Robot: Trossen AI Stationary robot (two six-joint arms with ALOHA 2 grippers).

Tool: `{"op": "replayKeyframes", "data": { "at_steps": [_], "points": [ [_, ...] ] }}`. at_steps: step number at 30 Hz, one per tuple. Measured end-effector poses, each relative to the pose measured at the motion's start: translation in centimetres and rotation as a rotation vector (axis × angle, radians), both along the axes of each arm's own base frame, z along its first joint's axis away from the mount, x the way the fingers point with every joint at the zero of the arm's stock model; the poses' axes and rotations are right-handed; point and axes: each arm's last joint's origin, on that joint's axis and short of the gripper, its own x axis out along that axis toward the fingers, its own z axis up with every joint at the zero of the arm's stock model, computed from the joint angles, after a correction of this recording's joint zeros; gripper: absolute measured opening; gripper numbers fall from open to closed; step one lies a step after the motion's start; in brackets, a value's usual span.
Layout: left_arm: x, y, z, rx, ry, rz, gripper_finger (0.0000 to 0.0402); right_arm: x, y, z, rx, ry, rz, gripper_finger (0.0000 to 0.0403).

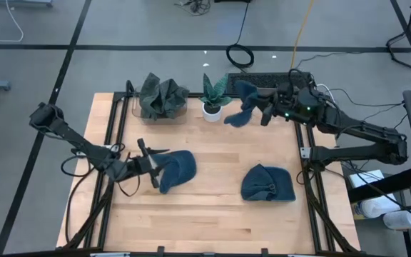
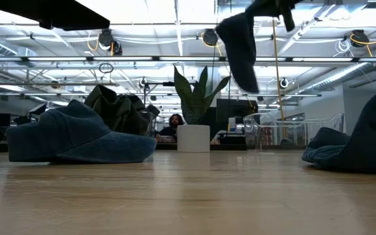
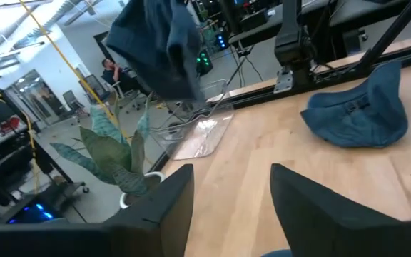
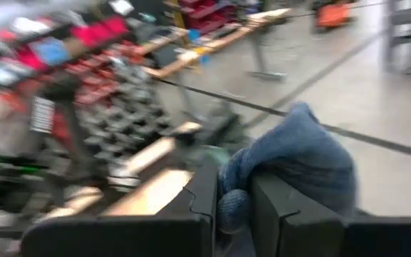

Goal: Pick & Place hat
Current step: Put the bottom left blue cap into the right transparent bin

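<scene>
**Right arm has a hat in the air, left gripper is well above the hat on the table**

Left arm (image 1: 70, 135) reaches in from the left table edge. Left gripper (image 1: 150, 165) is raised well above the table, fingers (image 3: 164, 207) spread apart, nothing clamped between them. Its tips are high above the left edge of a blue hat (image 1: 176, 170) lying on the wood; they don't touch it. In the low view that hat (image 2: 77, 137) lies flat on the table, left of centre.

Back left: a clear tray (image 1: 135, 108) with a pile of dark green hats (image 1: 161, 96) in it. Just to the right of it, a small plant in a white pot (image 1: 212, 108), standing upright at the back edge of the table (image 1: 212, 214).

Front right of centre: a second blue hat (image 1: 268, 183), crumpled, lying on the wood, well apart from the first one. The left wrist view shows it too (image 3: 359, 114).

Right arm (image 1: 362, 132) comes in from the right side, raised over the back right corner. Right gripper (image 1: 262, 107) is pinched tight on a third blue hat (image 1: 242, 103), fabric bunched between its fingers (image 4: 280, 214) in the right wrist view. That hat hangs clear above the table, between the plant and the right edge; the low view shows it dangling high (image 2: 239, 49) with open air under it.

A person sits in the room behind the table (image 2: 174, 124).
</scene>
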Motion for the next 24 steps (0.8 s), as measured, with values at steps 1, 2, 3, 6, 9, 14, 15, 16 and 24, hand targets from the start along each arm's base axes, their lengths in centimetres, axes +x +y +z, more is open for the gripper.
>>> {"op": "replayKeyframes", "data": {
  "at_steps": [1,2,3,6,9,14,15,16,24],
  "points": [
    [0.0,-0.1,0.0,-0.006,-0.002,-0.003,0.0199,-0.1,-0.2,-0.2,-0.014,0.03,-0.026,0.0033],
    [0.0,-0.1,0.0,-0.006,-0.002,-0.004,0.0205,-0.2,-0.3,-0.3,-0.033,0.058,-0.054,0.0033],
    [-0.1,-0.1,0.0,-0.006,-0.002,-0.006,0.0211,-0.3,-0.4,-0.5,-0.053,0.087,-0.078,0.0033],
    [-0.1,-0.1,0.0,-0.006,-0.002,-0.008,0.0225,-0.5,-0.6,-0.6,-0.122,0.148,-0.148,0.0033],
    [-0.1,-0.1,0.0,-0.006,-0.003,-0.008,0.0233,-0.6,-0.8,-0.5,-0.201,0.205,-0.208,0.0033],
    [-0.1,-0.1,0.0,-0.01,-0.005,-0.007,0.0233,-0.8,-1.1,-0.6,-0.309,0.315,-0.335,0.0033],
    [-0.1,-0.1,0.0,-0.011,-0.006,-0.007,0.0233,-0.8,-1.2,-0.6,-0.324,0.339,-0.355,0.0033],
    [-0.1,-0.1,0.0,-0.012,-0.008,-0.008,0.0233,-0.8,-1.2,-0.7,-0.335,0.361,-0.37,0.0033],
    [-0.1,-0.1,0.1,-0.015,-0.016,-0.007,0.0237,-0.6,-1.7,-2.0,-0.401,0.589,-0.479,0.0033]
  ]
}}
